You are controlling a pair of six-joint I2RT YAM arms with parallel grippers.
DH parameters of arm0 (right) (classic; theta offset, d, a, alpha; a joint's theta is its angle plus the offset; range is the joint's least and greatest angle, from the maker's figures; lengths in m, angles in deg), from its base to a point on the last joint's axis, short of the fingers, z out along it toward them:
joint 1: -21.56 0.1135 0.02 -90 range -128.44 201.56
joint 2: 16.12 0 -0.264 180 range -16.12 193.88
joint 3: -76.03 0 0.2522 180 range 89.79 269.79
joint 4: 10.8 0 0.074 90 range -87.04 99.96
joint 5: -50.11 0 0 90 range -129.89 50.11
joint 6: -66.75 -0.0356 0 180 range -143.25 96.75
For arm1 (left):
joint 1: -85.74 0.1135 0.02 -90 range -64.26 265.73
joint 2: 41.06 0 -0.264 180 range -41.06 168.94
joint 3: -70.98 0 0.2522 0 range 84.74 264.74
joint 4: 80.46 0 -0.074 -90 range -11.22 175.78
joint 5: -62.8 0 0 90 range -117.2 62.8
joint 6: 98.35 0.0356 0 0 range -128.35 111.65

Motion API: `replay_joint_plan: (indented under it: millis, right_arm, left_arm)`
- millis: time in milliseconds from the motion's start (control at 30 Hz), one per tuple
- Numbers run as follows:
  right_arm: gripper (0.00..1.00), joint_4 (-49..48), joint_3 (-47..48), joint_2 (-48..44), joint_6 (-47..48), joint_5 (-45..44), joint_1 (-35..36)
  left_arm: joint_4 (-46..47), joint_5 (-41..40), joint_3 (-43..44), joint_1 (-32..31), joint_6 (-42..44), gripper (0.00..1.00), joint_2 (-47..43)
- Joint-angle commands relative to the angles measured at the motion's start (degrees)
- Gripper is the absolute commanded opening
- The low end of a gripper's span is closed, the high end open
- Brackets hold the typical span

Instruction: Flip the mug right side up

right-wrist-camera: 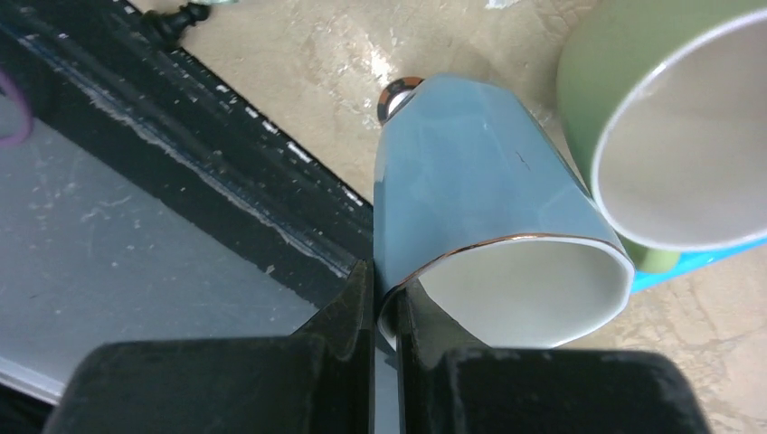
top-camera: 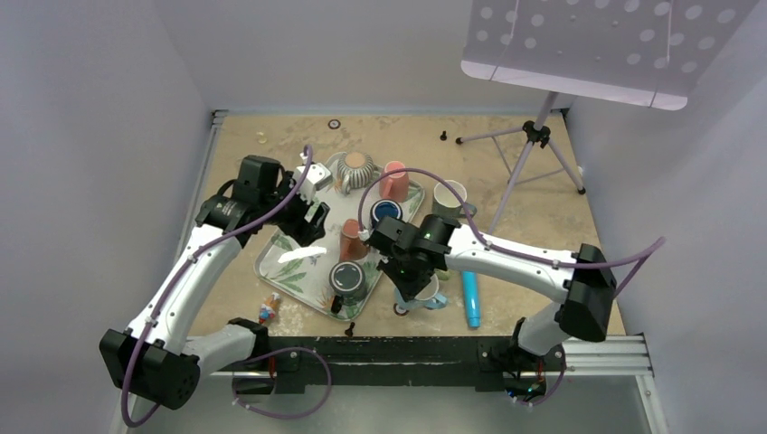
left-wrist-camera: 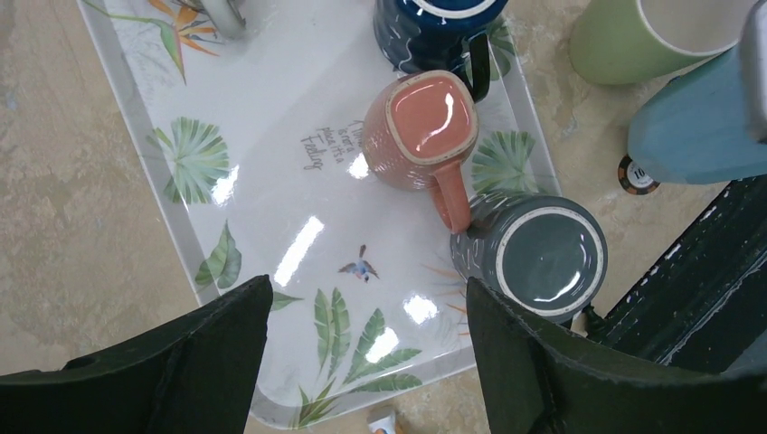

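A light blue mug [right-wrist-camera: 470, 172] with a gold rim leans over the table near the front rail, mouth toward the wrist camera. My right gripper [right-wrist-camera: 384, 289] is shut on its rim, one finger inside and one outside; from above the mug [top-camera: 434, 297] peeks out under that gripper [top-camera: 411, 280]. On the leaf-print tray [left-wrist-camera: 262, 181] a pink mug [left-wrist-camera: 425, 127] and a dark grey mug [left-wrist-camera: 543, 258] stand upside down, touching. My left gripper [left-wrist-camera: 366, 289] hangs open above the tray's left side, holding nothing.
A dark blue mug [left-wrist-camera: 434, 27] sits on the tray. A green cup [right-wrist-camera: 678, 136] stands close beside the light blue mug. A blue tube [top-camera: 471, 298], a small toy [top-camera: 269, 307] and the black front rail [right-wrist-camera: 226, 172] lie nearby. A tripod [top-camera: 534, 145] stands back right.
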Motion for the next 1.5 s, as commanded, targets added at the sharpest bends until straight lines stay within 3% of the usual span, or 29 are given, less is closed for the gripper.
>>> replay_joint_plan:
  millis: [0, 367, 533, 633, 967, 1100, 1333, 1467]
  right_arm:
    - [0.0, 1.1, 6.4, 3.2, 3.3, -6.0, 0.2]
    - [0.01, 1.2, 10.1, 14.2, 8.1, -8.1, 0.2]
    - [0.3, 0.7, 12.9, 14.6, 8.8, -8.5, 0.3]
    - [0.41, 0.0, 15.1, 13.4, 9.1, -8.3, 0.3]
    - [0.61, -5.8, 14.5, -1.8, 4.8, -9.8, 0.2]
    - [0.82, -8.7, 8.3, -9.7, 1.8, -15.3, -0.4]
    - [0.84, -14.9, 0.4, -19.1, 0.3, -16.1, -7.5]
    - [0.84, -16.6, -1.9, -20.9, 1.0, -15.9, -9.2]
  left_arm:
    - [2.7, 0.6, -0.1, -0.2, -1.8, 0.82, -0.3]
    - [1.9, -0.4, -0.2, 0.1, -2.6, 0.81, 0.9]
    - [2.6, -2.2, -1.1, 0.1, -1.2, 0.81, 1.0]
    - [3.4, -0.3, -2.6, -0.3, 0.1, 0.81, 1.1]
    - [10.1, 1.0, -5.7, -5.6, 0.2, 0.84, 5.1]
    - [12.6, -2.5, -5.7, -9.6, 0.2, 0.84, 10.0]
    - [14.7, -8.5, -4.3, -12.1, -1.8, 0.81, 16.8]
    - [15.8, -11.8, -3.0, -12.2, -2.9, 0.66, 20.3]
